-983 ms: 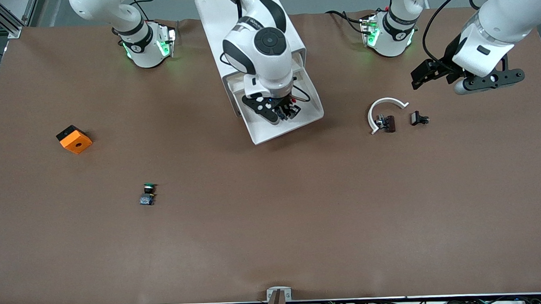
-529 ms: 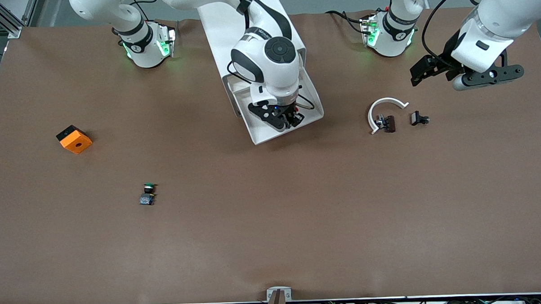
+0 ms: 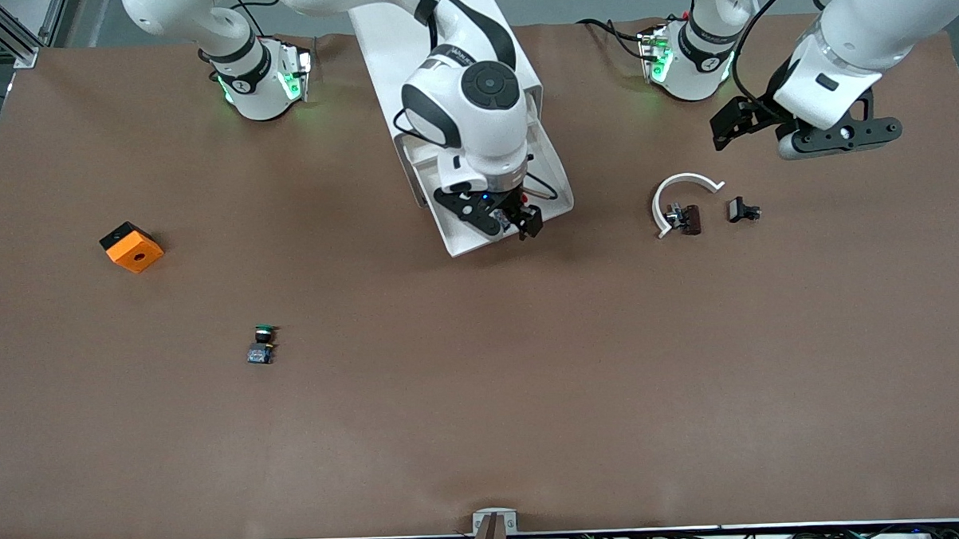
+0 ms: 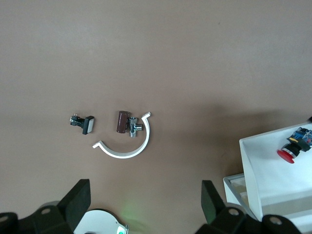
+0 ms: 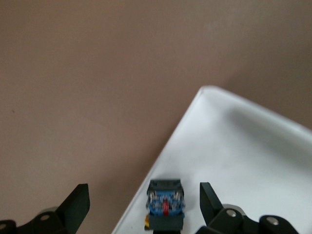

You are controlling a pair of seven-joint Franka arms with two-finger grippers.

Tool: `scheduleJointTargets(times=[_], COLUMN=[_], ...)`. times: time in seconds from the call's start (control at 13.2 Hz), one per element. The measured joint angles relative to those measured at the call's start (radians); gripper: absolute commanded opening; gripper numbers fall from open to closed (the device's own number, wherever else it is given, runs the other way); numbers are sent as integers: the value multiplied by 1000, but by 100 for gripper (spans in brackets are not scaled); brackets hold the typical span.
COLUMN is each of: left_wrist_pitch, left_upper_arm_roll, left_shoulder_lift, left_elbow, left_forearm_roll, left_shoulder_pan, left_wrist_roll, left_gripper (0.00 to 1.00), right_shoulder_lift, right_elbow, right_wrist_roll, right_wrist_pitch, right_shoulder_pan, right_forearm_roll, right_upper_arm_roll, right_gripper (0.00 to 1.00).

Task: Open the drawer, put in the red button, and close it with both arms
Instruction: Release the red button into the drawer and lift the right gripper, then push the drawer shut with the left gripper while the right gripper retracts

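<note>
Released, red button [image 5: 165, 204] lies in drawer [image 3: 466, 236]; its markings seem illegible.

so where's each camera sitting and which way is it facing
Front: high across the table, facing both bases; shows both arms, the open drawer, right gripper over it.
Left wrist: on the left arm, looking down at the white arc; open left gripper fingers show.
Right wrist: looking down into the drawer; open fingers flank the red button.
Shared: both wrist views show that button.
</note>
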Motion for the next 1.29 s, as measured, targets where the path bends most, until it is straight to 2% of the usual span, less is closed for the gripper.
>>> scheduleJointTargets(times=[0.3, 0.68, 0.98, 1.29], left_wrist_pitch=[118, 359, 520, 566], left_upper_arm_roll=[-69, -179, -191, -195], left_shoulder_lift=[74, 276, 446, 572], left_elbow=[-19, -32, -28, -19], left_forearm_roll=[1, 48, 50, 50], left_shoulder_pan=[-2, -9, -61, -138], left_wrist_roll=[0, -49, -249, -354], left_gripper=[100, 100, 100, 100], right_shoulder_lift=[-6, -50, -88, -137], right_elbow=[67, 82, 84, 84], right_wrist_roll=[-349, -805, -1101, -1330], right_wrist_pitch=[-110, -216, -305, -358], right_shoulder_pan=[-145, -403, -562, -709], right_forearm_roll=[0, 0, -3, -3], right_upper_arm_roll=[-6, -14, -21, -22], right_gripper=[100, 100, 100, 100])
